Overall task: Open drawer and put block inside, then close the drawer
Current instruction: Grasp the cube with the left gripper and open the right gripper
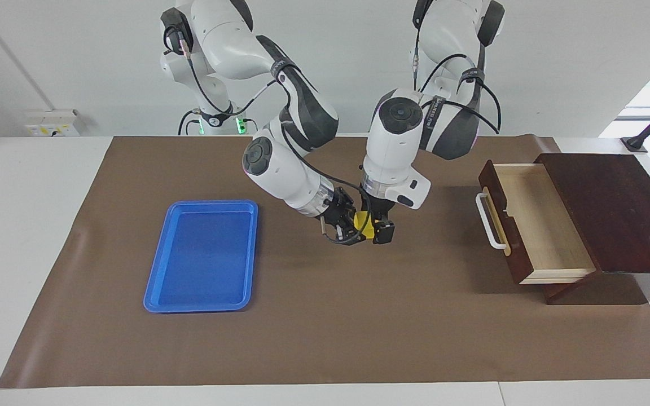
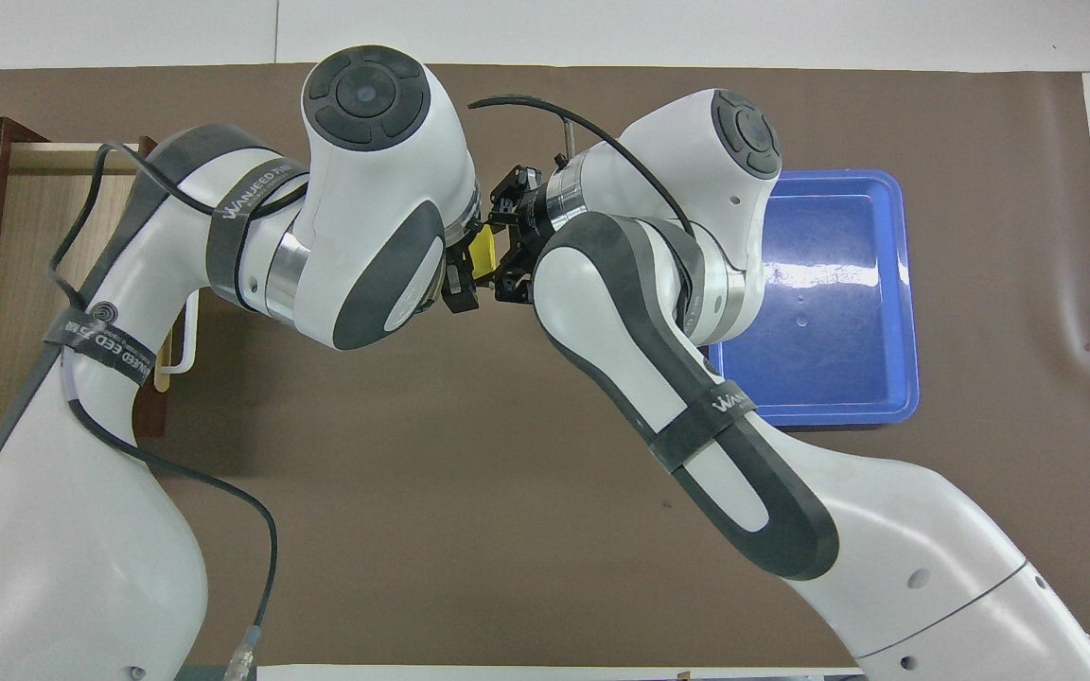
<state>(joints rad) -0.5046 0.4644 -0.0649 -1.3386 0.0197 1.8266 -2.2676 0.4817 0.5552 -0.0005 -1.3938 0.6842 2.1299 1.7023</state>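
- Right now my right gripper (image 1: 353,230) & left gripper (image 1: 380,225) meet mid-air over the brown mat (image 1: 325,327), yellow block (image 1: 363,219) between them.
- Both touch it; can't tell which one clamps.
- Drawer (image 1: 534,225) pulled open, toward left arm's end of mat.
- Blue tray (image 1: 203,256) toward right arm's end.

left arm (image 1: 398,141): glossy white shell, dark grey joint bands, round dark end cap, black strap with white lettering, black cable along it | right arm (image 1: 280,163): same white and grey shells, black cable looped outside, green lights at base | grippers: black
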